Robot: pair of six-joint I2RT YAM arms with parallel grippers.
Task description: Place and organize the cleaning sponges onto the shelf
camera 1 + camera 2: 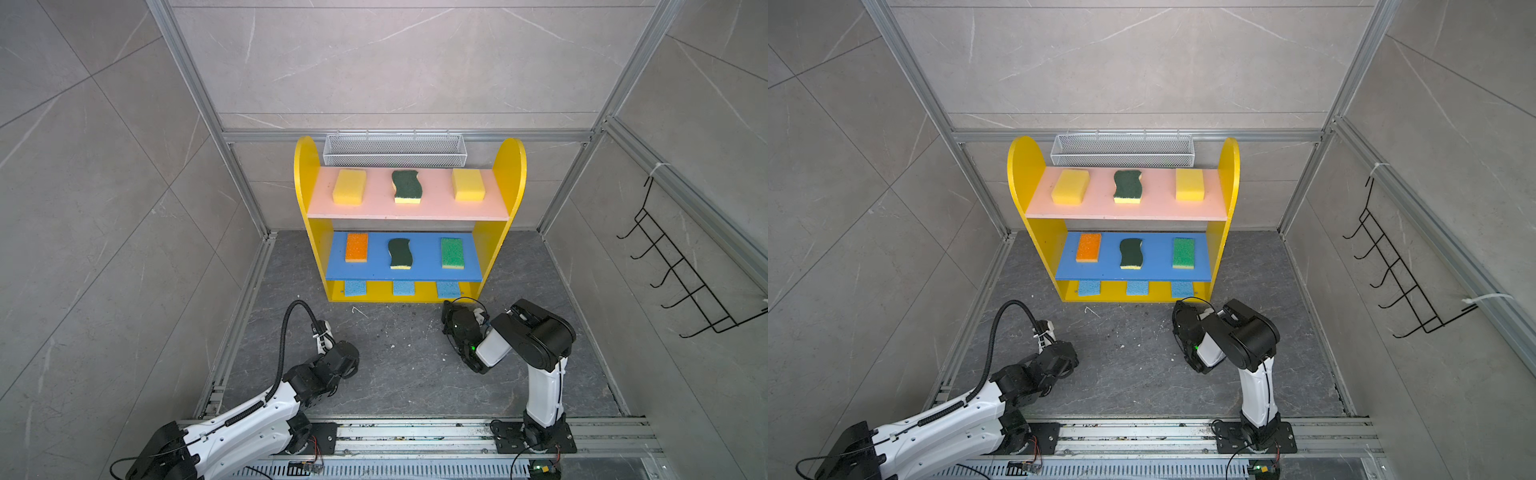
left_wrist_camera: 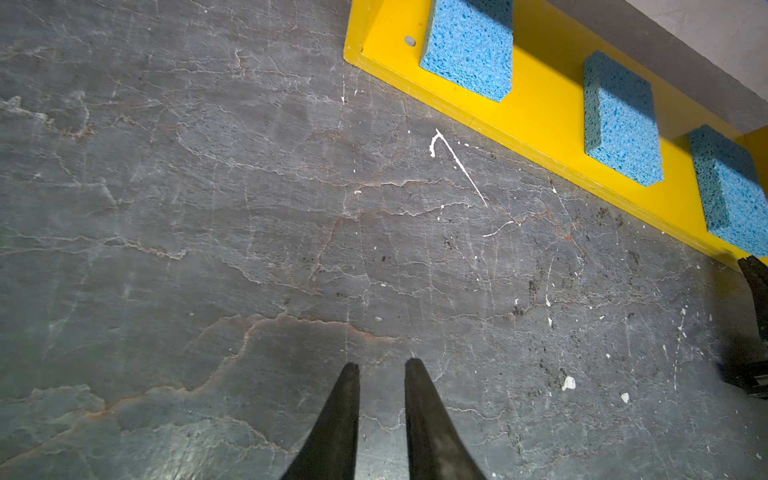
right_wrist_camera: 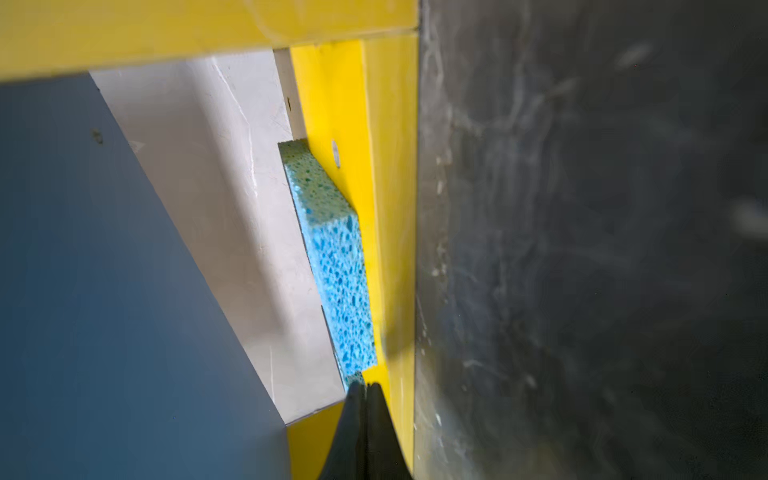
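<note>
Right gripper [image 3: 365,388], jaws together, sits just below the rightmost light-blue sponge [image 1: 449,289] in a top view, its length running up-frame.

Yellow shelf [image 1: 510,174] with pink upper board [image 1: 432,205] and blue lower board [image 1: 424,266]. Upper board: two plain yellow blocks [image 1: 349,186] [image 1: 468,184] and a dark-green upper scourer [image 1: 407,185] over pale yellow. Lower board: orange-topped sponge [image 1: 357,247], dark-green lower scourer [image 1: 400,253] and bright-green-topped sponge [image 1: 452,252], each yellow beneath. Yellow base: three pitted light-blue sponges [image 1: 355,287] [image 1: 403,287] [image 1: 448,289]. The floor [image 1: 395,374] is dark grey, pale-veined and white-flecked; the basket [image 1: 395,149] is white mesh; the hook rack [image 1: 683,259] is black.
</note>
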